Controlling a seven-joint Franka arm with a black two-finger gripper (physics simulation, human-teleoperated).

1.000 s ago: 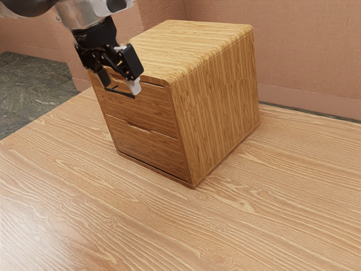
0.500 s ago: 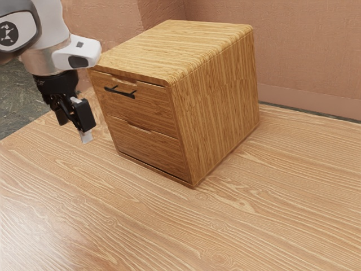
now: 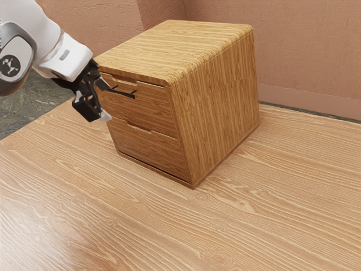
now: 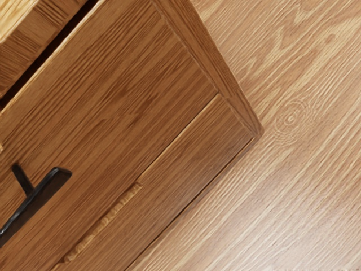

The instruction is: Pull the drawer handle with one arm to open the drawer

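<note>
Tool (image 3: 102, 101) hung spread beside the drawer handle (image 3: 121, 91), pinching nothing.

The black handle sat high on the top drawer (image 3: 144, 107) of a wooden cabinet (image 3: 217, 107) standing on the desk (image 3: 169, 226). The tool was at the drawer front's edge toward the exterior view's left, one finger reaching close to the handle's end; whether it touched could not be told. In the wrist view a dark gap ran between the top drawer's upper edge and the cabinet top, with the lower drawer (image 4: 186, 169) beneath.
</note>
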